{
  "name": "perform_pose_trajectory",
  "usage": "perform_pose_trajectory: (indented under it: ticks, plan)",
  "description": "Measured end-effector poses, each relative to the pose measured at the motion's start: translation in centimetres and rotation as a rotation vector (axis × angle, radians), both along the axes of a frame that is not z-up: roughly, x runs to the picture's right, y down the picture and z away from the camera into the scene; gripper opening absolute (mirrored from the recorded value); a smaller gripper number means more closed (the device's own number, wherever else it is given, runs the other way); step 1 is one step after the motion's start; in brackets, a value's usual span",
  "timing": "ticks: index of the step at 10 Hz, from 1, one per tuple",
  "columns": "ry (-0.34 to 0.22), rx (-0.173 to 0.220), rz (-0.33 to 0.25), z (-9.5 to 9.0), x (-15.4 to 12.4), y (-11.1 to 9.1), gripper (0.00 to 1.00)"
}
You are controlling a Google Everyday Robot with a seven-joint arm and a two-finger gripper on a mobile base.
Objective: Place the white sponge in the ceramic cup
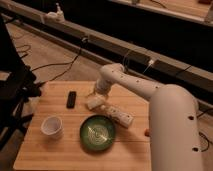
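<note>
Sponge: the white sponge (95, 102) lies flat on the table (35, 157), just behind the green bowl (97, 133).
Cup: the ceramic cup (52, 127) stands upright, left of the bowl.
Gripper: the gripper (96, 93) hangs just behind the bowl, right over the sponge, fingers spread wide, nothing clamped.
Handling: probably light, soft and squashy; pinch gently across its narrow middle.

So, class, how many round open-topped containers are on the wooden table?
2: the white ceramic cup at the front left; the green patterned bowl beside it, front centre. The robot's body could hide more. The gripper is behind them, at the white sponge.
</note>
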State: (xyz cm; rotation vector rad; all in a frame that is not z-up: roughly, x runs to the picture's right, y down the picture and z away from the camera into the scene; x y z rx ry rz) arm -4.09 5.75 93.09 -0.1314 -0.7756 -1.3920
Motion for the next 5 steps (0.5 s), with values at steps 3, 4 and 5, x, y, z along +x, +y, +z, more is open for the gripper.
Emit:
perform_pose_trajectory:
  ticks: [3,4,5]
  plan:
    - [-0.019,-0.02,0.027,1.5,0.2,1.3,0.8]
    - [-0.031,-0.031,0.026,1.9,0.1,2.0,0.73]
    - [-0.043,-0.044,0.009,2.1,-0.2,2.8,0.63]
